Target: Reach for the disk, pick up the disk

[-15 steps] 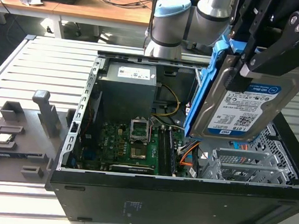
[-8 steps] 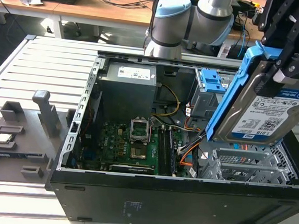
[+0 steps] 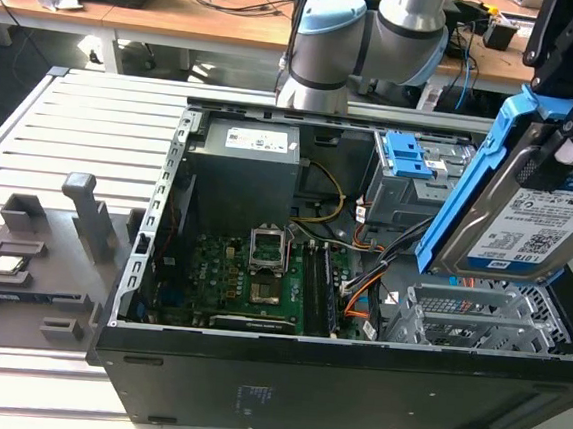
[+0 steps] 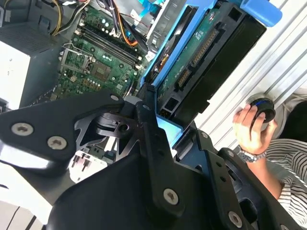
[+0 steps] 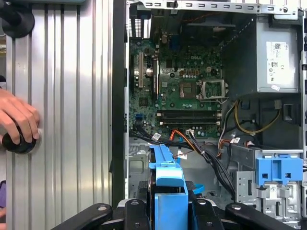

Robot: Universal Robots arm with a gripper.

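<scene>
Gripper (image 3: 566,119) clamped on the disk (image 3: 527,221), black fingers (image 4: 148,139) closed against the blue frame at one end. Disk lifted clear of the case (image 3: 332,379), hanging tilted above its corner at the exterior view's right, label side facing the camera, blue frame running down the edge toward the exterior view's left. In the second wrist view, underside of the disk (image 4: 201,62) showing its green circuit board and black connector edge, projecting straight out from between the fingers. In the first wrist view, blue frame of the disk (image 5: 168,187) standing edge-on between the black gripper links.

Below, open case lying on its side on the slatted metal table (image 3: 73,136). Inside: green motherboard (image 3: 251,277) with an empty socket, grey power supply (image 3: 245,176) behind it, orange and black cables (image 3: 361,281) running toward the drive cage (image 3: 414,186), where a blue latch (image 3: 405,155) sits. Perforated metal bay (image 3: 479,312) directly beneath the raised disk, apart from it. Grey fixture (image 3: 37,253) on the table at the exterior view's left, right beside the case, holding a small silver chip (image 3: 6,265).

A person's hand (image 4: 252,127) resting on a black knob (image 4: 263,108) on the table beside the case, striped sleeve behind it; same hand (image 5: 17,117) in the first wrist view.
</scene>
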